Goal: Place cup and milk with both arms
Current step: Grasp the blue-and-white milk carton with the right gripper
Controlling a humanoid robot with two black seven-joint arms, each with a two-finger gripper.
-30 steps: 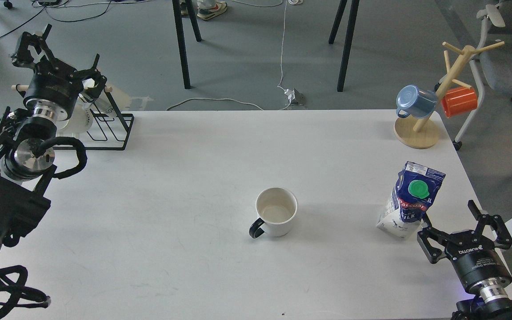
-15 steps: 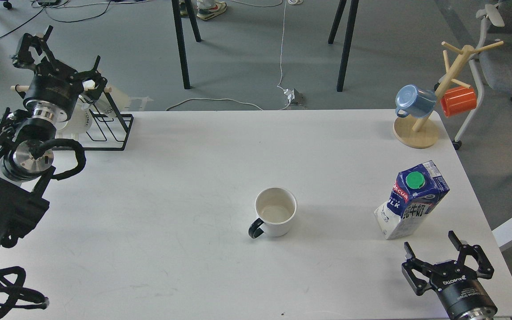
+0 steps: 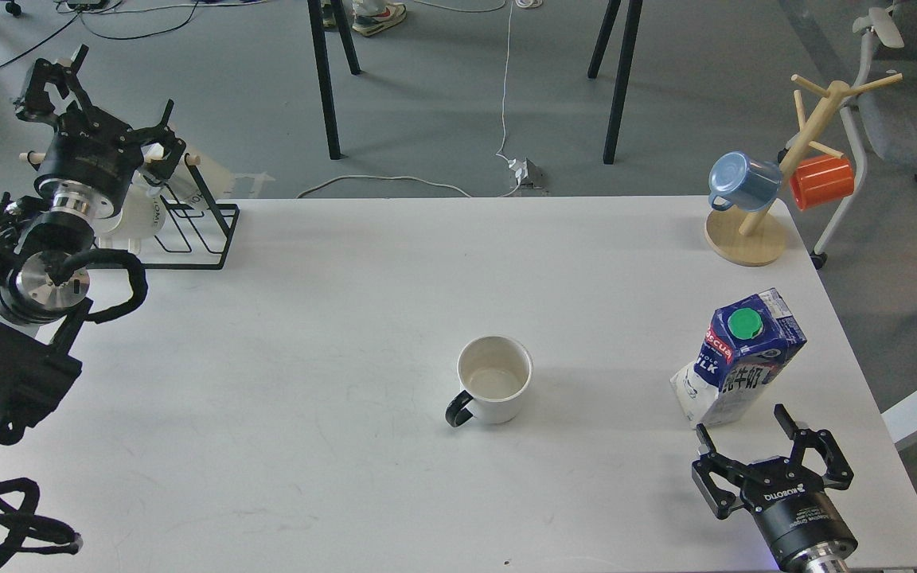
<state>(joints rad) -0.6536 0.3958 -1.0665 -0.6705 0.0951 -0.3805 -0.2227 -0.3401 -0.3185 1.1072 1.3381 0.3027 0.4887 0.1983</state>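
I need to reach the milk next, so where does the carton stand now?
In the head view the milk carton stands on the right side of the table, right of the cup and just beyond the open right tool.

A squat white ceramic mug (image 3: 495,389) with a black loop handle and cream interior stands upright near the middle of the white table, mouth open, handle towards the near left. Well to its right, a dark blue and white gable-top milk carton (image 3: 739,358) with a round green screw cap stands upright.
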